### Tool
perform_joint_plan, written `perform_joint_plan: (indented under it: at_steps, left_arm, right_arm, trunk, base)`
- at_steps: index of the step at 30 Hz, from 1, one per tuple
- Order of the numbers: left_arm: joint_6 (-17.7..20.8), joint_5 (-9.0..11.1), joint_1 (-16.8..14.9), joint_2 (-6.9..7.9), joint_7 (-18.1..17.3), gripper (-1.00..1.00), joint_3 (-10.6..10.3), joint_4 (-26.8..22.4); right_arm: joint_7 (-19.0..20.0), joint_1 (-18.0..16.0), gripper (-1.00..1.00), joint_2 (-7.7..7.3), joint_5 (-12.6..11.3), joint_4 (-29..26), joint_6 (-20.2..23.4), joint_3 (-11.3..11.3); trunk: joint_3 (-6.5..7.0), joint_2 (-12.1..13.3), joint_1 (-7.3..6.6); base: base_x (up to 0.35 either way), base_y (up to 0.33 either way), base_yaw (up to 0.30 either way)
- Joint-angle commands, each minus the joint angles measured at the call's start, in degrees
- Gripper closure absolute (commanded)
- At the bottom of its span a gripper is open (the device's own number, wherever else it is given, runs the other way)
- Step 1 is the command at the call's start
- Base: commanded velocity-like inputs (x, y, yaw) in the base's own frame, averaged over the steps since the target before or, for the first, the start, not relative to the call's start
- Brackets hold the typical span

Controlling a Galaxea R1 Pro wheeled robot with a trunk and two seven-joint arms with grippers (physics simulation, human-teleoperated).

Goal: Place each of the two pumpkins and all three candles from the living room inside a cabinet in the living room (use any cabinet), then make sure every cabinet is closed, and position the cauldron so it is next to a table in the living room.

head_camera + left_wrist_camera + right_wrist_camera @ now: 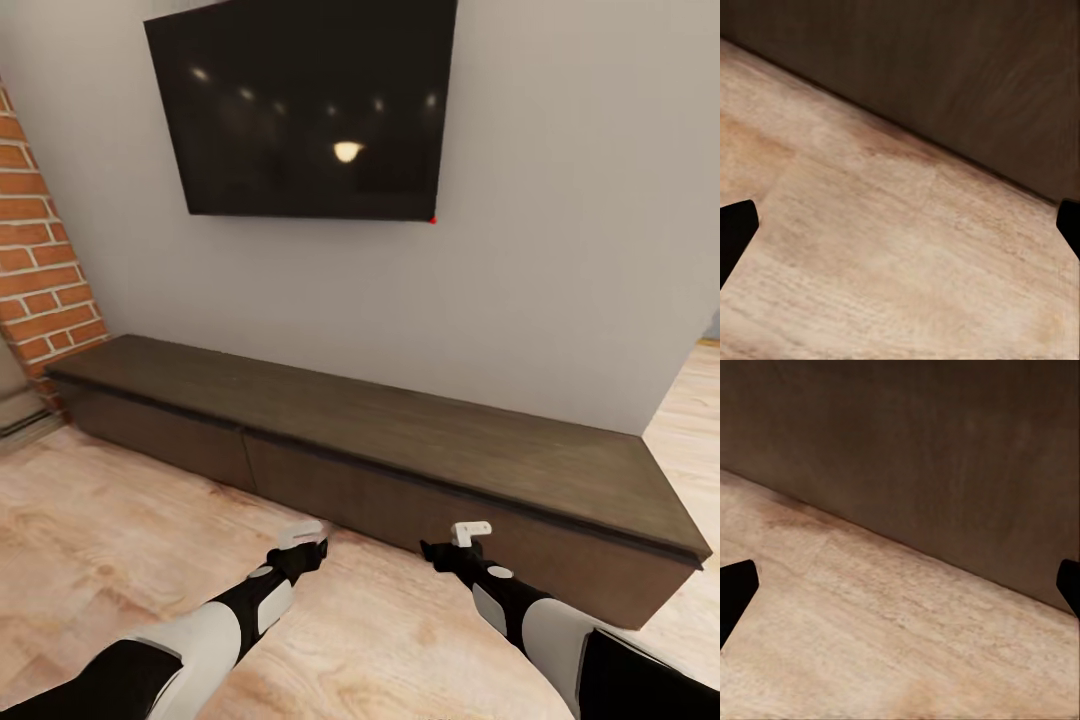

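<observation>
The long low dark-brown cabinet [400, 440] runs along the wall in front of me, and its drawer fronts look shut. My left gripper [303, 537] hovers low over the floor just short of the drawer fronts, with its fingers [735, 232] wide apart and nothing between them. A little to the right, my right gripper [470, 532] is close to the same front, also open and empty, its fingers [735, 585] at the frame edges. The wrist views look at the cabinet front [945, 82] [930, 457] where it meets the floor. Pumpkins, candles, cauldron and table are out of view.
A black TV [310, 105] hangs on the grey wall above the cabinet. A brick wall [40, 260] stands at the left. Pale wood floor [110, 540] spreads in front of the cabinet and past its right end.
</observation>
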Motion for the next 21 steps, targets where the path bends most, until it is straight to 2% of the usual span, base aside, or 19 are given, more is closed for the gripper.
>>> perform_joint_plan:
  at_steps: [1,13,21]
  left_arm:
    - [-0.2,0.4,-0.03,-0.02,0.16,-1.0,-0.49,0.07]
    - [-0.2,0.4,-0.01,-0.02,0.16,-1.0,-0.52,0.07]
    - [-0.14,0.4,0.01,-0.02,0.11,-1.0,-0.52,0.01]
  right_arm:
    - [0.34,-0.02,-1.0,0.02,-0.61,0.1,-0.18,0.35]
    - [0.34,-0.02,-1.0,0.07,-0.57,0.1,-0.26,0.35]
    - [0.34,-0.02,-1.0,0.18,3.69,0.1,-0.22,0.35]
  trunk:
    - [0.0,-0.02,-0.04]
    - [0.83,-0.02,-0.04]
    - [1.62,0.38,-0.26]
  base:
    - [-0.296,-0.082,0.245]
    - [-0.298,-0.082,0.194]
    - [-0.112,-0.022,0.174]
